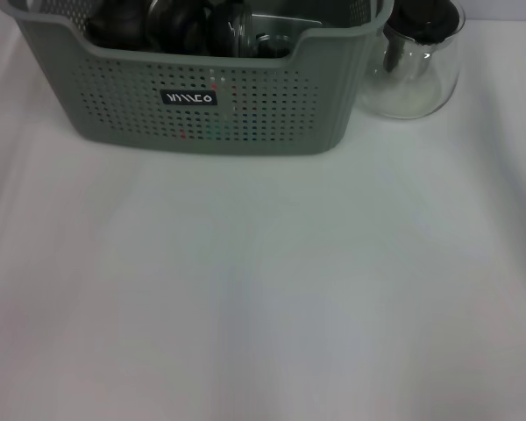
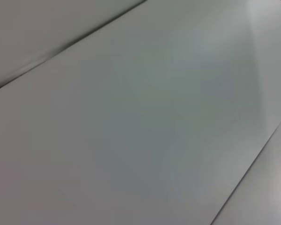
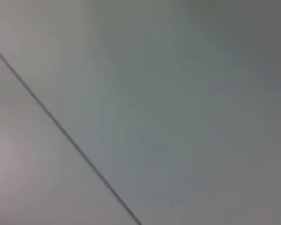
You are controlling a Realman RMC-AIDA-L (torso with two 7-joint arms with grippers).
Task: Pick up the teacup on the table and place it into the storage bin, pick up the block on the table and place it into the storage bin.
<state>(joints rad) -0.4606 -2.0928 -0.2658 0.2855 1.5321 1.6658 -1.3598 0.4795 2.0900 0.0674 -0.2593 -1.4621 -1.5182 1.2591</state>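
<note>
Storage bin at the far edge of the table, both grippers out of view.

The storage bin [image 1: 202, 83], a grey-green perforated basket, stands at the table's far edge, left of centre, its long axis running along that edge and its dipped front rim and black label [image 1: 189, 97] facing the robot. Dark rounded items and a glassy piece lie inside it; whether the teacup or the block is among them I cannot tell. Faint coloured spots show through the front wall's holes. Just beside the bin's right end stands a clear glass teapot [image 1: 416, 61] with a dark lid, upright. The white table [image 1: 263, 289] fills the rest. Both wrist views show only pale flat surface crossed by a dark line; neither gripper's fingers are visible.
</note>
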